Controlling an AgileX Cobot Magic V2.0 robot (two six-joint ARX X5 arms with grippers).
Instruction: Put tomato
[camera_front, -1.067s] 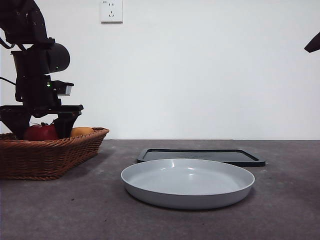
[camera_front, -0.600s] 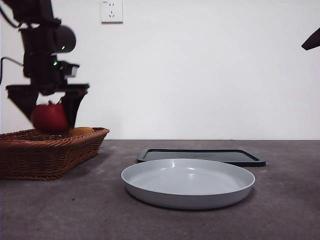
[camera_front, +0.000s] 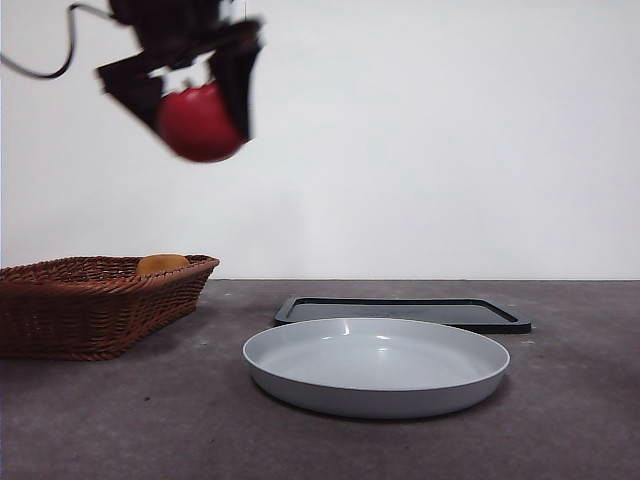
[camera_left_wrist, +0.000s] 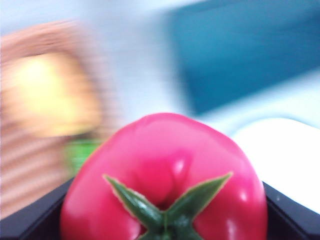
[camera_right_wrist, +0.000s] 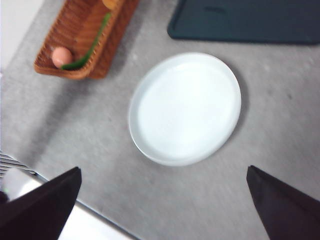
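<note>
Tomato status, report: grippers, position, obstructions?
Left gripper shut on tomato, high above basket. Right gripper open, waiting right of plate. Nothing seen in the way.

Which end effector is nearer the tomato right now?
Left. The left end effector is clamped on the tomato, high above the table. The right end effector is open to the right of the plate, away from it.
</note>
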